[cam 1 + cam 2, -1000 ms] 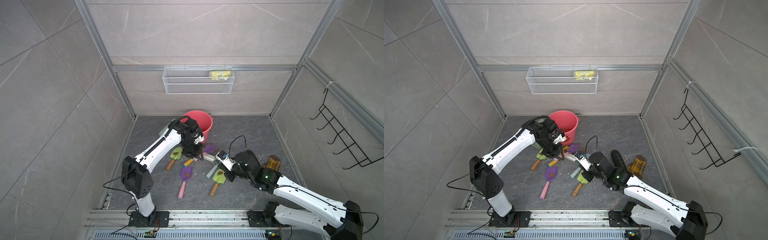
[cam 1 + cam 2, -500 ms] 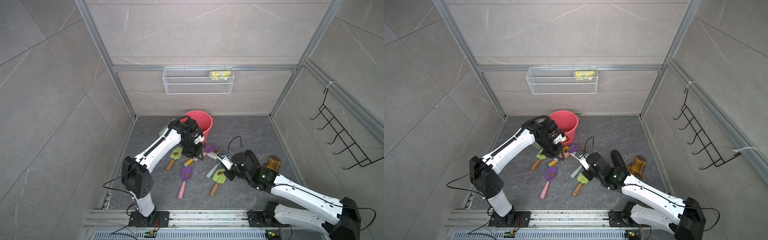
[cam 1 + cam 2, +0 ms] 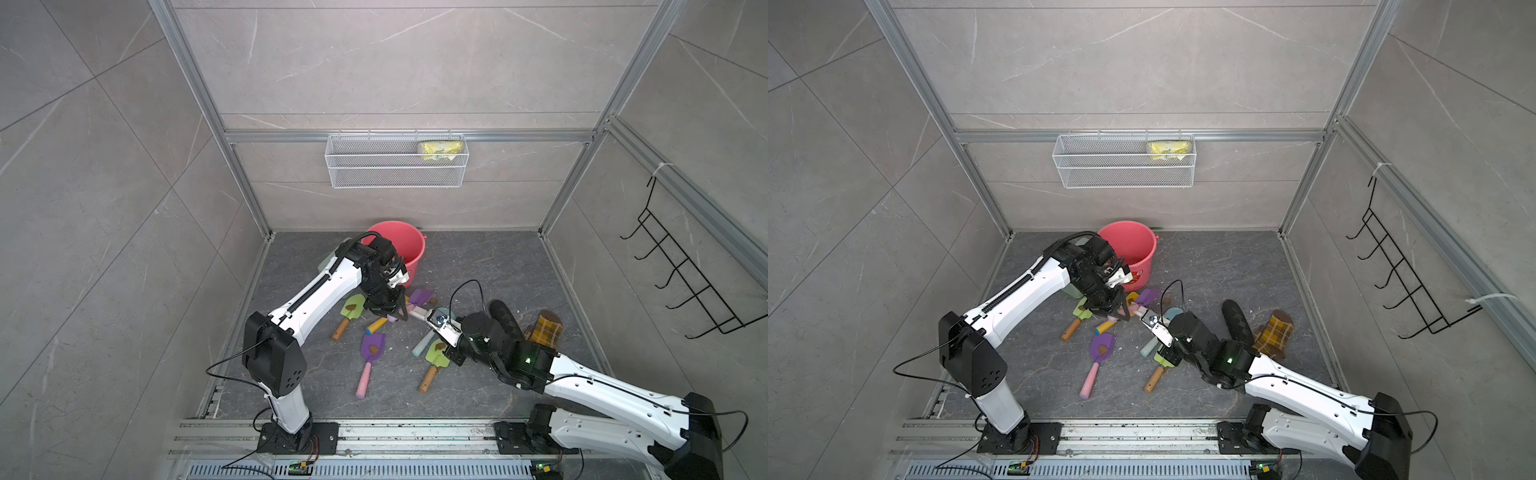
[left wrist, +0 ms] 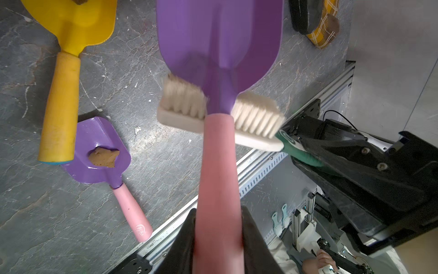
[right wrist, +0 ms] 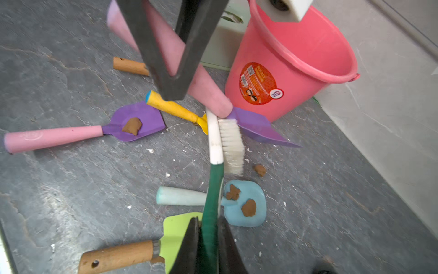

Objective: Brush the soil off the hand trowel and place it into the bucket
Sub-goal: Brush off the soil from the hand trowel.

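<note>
My left gripper point(image 4: 218, 213) is shut on the pink handle of a purple-bladed hand trowel point(image 4: 220, 42), holding it well above the floor in front of the coral-pink bucket point(image 5: 296, 59). The blade shows no soil in the left wrist view. My right gripper point(image 5: 208, 223) is shut on the green handle of a white brush point(image 5: 227, 142). Its bristles lie against the trowel's neck point(image 5: 233, 112), where blade meets handle. One brown soil lump point(image 5: 260, 170) lies loose on the floor below. Both grippers point(image 3: 395, 311) point(image 3: 432, 318) meet mid-floor in both top views.
Other trowels lie around: a purple one point(image 5: 59, 136) and a blue one point(image 5: 244, 204) carrying soil, a yellow one point(image 4: 71, 23), and a green one with a wooden handle point(image 5: 118, 256). A plaid slipper point(image 3: 544, 328) and a black one point(image 3: 505, 318) lie to the right.
My right arm has turned the brush a little at the held trowel. The left arm and its trowel have hardly moved.
</note>
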Action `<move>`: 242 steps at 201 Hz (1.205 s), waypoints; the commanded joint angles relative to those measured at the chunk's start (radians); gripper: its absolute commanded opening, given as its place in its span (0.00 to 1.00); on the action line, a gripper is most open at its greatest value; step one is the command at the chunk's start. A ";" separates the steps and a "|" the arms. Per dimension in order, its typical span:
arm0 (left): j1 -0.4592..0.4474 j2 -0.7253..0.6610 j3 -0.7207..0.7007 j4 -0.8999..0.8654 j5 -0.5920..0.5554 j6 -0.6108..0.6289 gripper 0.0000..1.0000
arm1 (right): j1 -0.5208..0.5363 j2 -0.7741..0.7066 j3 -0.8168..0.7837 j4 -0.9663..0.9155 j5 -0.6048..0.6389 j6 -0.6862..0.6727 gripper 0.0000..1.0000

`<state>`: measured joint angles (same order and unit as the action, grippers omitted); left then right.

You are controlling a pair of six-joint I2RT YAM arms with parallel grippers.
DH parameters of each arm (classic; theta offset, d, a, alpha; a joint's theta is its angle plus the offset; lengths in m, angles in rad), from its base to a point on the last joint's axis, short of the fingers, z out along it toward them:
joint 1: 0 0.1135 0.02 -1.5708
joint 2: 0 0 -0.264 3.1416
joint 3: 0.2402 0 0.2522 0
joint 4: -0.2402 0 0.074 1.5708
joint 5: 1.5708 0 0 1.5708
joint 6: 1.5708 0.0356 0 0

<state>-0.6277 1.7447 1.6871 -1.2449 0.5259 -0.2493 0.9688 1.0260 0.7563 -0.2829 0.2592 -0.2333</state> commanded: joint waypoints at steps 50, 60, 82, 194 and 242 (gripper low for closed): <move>0.004 -0.039 0.038 -0.077 0.023 0.021 0.00 | -0.051 0.053 0.029 -0.028 0.218 0.015 0.00; 0.005 -0.039 0.044 -0.077 0.031 0.020 0.00 | -0.049 0.056 0.023 -0.024 0.194 0.001 0.00; 0.007 -0.037 0.058 -0.080 0.034 0.021 0.00 | -0.047 0.051 -0.001 0.006 0.148 -0.021 0.00; 0.008 -0.028 0.061 -0.124 0.005 0.039 0.00 | -0.095 0.099 0.045 0.003 0.273 -0.011 0.00; 0.022 -0.056 0.071 -0.133 -0.041 0.040 0.00 | -0.142 0.101 0.061 -0.081 0.224 0.075 0.00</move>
<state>-0.6212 1.7432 1.7184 -1.3308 0.5037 -0.2302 0.8295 1.1339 0.7818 -0.3077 0.4969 -0.2276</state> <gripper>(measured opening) 0.277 0.126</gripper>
